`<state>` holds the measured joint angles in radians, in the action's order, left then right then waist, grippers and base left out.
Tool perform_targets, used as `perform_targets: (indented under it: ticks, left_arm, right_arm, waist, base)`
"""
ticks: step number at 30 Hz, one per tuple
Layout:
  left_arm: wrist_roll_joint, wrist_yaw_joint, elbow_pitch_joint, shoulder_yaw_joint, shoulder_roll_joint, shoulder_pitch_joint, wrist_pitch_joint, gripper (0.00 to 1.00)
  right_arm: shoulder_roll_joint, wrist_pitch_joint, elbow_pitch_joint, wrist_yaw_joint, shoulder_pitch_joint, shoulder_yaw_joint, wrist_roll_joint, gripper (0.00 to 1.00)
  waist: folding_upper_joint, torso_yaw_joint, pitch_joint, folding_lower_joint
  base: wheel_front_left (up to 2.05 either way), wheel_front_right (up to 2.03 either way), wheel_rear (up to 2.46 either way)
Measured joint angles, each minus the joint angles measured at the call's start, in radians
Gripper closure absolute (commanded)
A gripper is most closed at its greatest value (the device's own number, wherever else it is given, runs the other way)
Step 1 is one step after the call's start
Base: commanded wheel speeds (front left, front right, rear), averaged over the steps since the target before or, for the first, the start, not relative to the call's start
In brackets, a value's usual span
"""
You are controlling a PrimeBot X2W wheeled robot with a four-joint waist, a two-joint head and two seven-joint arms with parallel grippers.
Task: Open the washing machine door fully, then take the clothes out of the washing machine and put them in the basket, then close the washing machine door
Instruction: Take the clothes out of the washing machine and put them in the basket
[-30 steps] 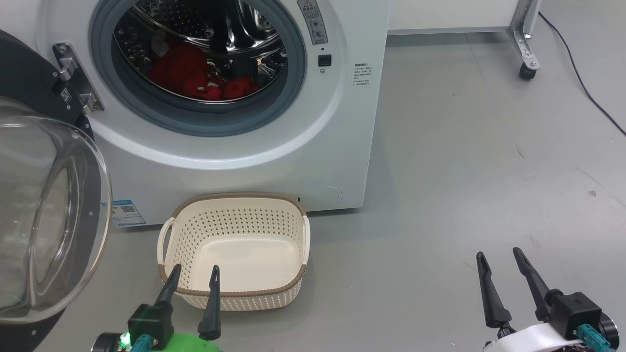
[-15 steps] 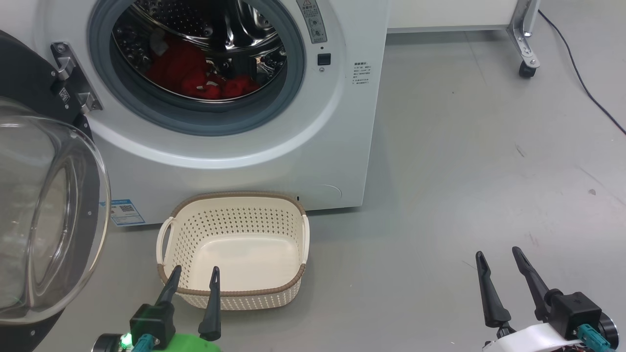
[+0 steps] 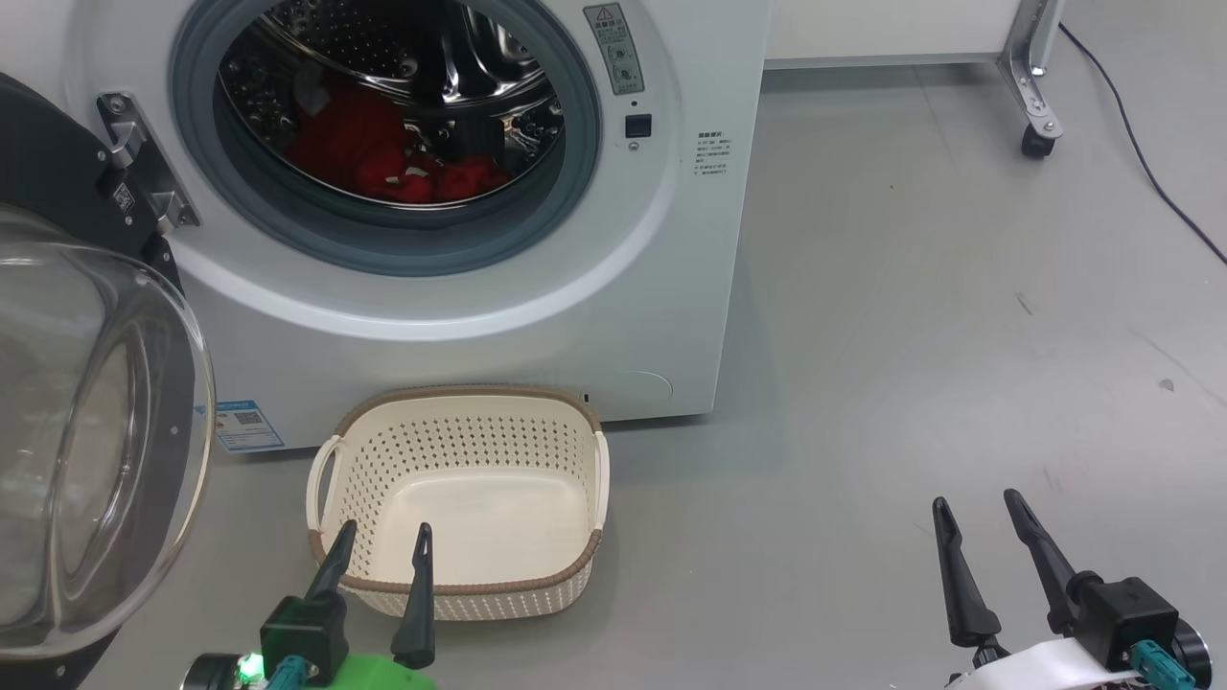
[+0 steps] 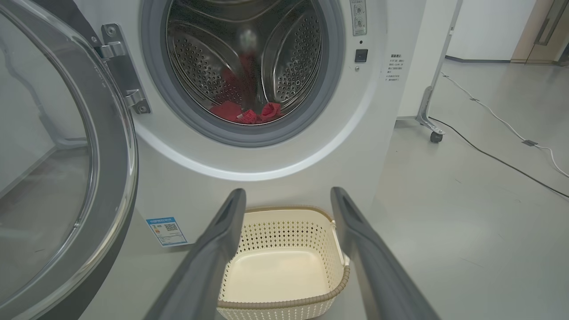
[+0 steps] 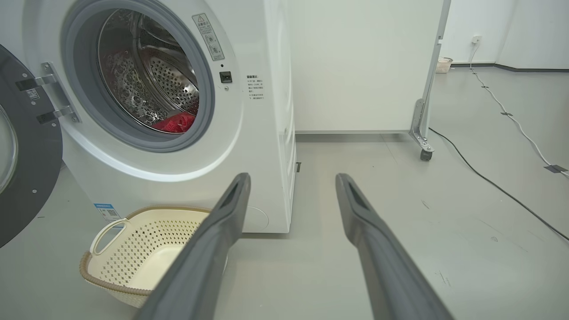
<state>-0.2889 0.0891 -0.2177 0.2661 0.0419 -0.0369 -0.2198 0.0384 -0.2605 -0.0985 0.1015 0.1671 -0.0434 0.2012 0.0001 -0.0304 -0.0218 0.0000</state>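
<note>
At the far left the washing machine door (image 3: 96,431) stands swung wide on its hinge (image 3: 144,158), leaving the mouth of the washing machine (image 3: 460,326) free for a reach. The left end effector (image 3: 383,529) hovers at the near rim of the basket (image 3: 460,393), fingers spread and empty; the basket sits on the floor (image 3: 911,335) directly under the opening, likely so the clothes (image 3: 383,158), a red heap low in the drum (image 3: 431,48), travel little. Well to the right, the right end effector (image 3: 976,498) hangs equally spread and empty.
</note>
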Motion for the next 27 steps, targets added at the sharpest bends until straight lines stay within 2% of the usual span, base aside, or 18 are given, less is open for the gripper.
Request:
perform_targets:
  ticks: [27]
  left_arm:
    - [0.000,0.003,0.000,0.019,0.000,0.001,0.000,0.00]
  right_arm:
    - [0.000,0.000,-0.002,0.000,0.000,-0.009,0.009,0.00]
  waist:
    - [0.0000,-0.013,-0.001,0.0000]
  base:
    - [0.88,-0.88,0.00]
